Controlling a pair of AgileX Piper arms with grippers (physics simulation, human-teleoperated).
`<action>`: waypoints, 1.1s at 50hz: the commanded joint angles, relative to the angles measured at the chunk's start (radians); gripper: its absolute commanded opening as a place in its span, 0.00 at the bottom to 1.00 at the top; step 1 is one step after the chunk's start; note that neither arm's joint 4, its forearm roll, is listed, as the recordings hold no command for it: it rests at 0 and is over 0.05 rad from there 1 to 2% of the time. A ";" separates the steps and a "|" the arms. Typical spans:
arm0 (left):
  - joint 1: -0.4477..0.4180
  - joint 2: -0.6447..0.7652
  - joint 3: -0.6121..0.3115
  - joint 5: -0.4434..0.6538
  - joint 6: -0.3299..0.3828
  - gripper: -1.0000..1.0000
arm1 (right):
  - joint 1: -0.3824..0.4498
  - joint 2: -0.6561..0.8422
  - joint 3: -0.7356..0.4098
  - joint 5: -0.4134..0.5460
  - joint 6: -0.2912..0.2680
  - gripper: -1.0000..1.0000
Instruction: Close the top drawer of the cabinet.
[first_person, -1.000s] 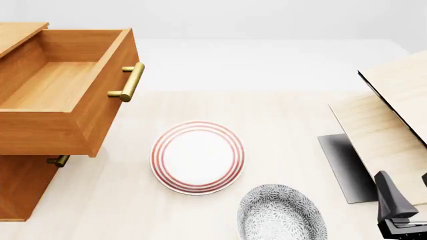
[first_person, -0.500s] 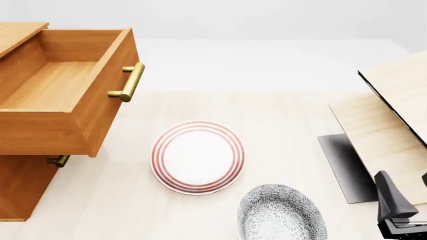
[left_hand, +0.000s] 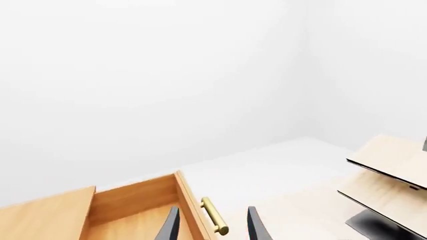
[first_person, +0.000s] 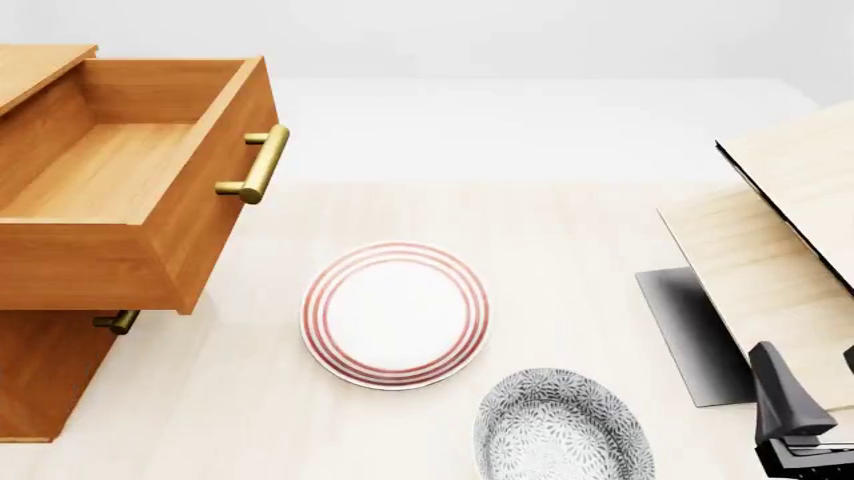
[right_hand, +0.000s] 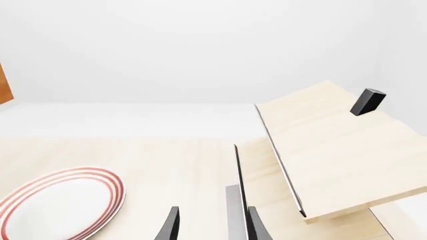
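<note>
The orange-brown cabinet (first_person: 43, 372) stands at the table's left. Its top drawer (first_person: 200, 230) is pulled far out, empty, with a brass bar handle (first_person: 256, 164) on its front panel. The lower drawer's handle (first_person: 118, 322) peeks out beneath it. My left gripper (left_hand: 213, 231) is out of the front view. In the left wrist view its fingers are apart and empty, with the drawer (left_hand: 133, 210) and handle (left_hand: 215, 222) seen beyond them at a distance. My right gripper (first_person: 814, 390) is at the front right corner, open and empty; it also shows in the right wrist view (right_hand: 213, 227).
A red-ringed white plate (first_person: 394, 315) lies mid-table in front of the drawer. A grey patterned plate (first_person: 563, 425) lies near the front edge. A pale light-wood structure (first_person: 767, 250) with a dark panel (first_person: 687, 335) stands at the right.
</note>
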 joint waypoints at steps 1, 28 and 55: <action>-0.068 0.061 -0.057 -0.003 0.018 1.00 | 0.000 0.000 0.000 0.000 0.000 1.00; -0.200 0.304 -0.133 -0.086 0.014 1.00 | 0.000 0.000 0.000 0.000 0.000 1.00; -0.255 0.520 -0.229 -0.151 0.038 1.00 | 0.000 0.000 0.000 0.000 0.000 1.00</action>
